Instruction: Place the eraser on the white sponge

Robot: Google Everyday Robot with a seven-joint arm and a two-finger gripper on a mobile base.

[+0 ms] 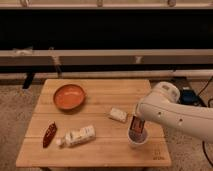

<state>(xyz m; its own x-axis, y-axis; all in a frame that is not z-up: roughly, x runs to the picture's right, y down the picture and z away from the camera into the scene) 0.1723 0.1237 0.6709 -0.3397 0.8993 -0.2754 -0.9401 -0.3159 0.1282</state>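
From the single camera view, a pale wooden table [95,145] stands on speckled flooring in front of a dark wall with horizontal rails. A white robot arm [172,114] reaches in from the right edge and bends down toward the table's right front area. Its gripper [137,125] hangs directly above a round white cup [137,138], with the fingers clamped on the eraser [136,123], a small dark reddish-brown block held upright just over the cup's rim. The white sponge [118,114], a small off-white pad, lies flat on the table just to the left of the gripper, apart from the eraser. Farther left sits an orange bowl [69,96]. Near the front left edge lie a white labelled bottle [77,136] on its side and, beside it, a dark red pepper-shaped thing [49,134].
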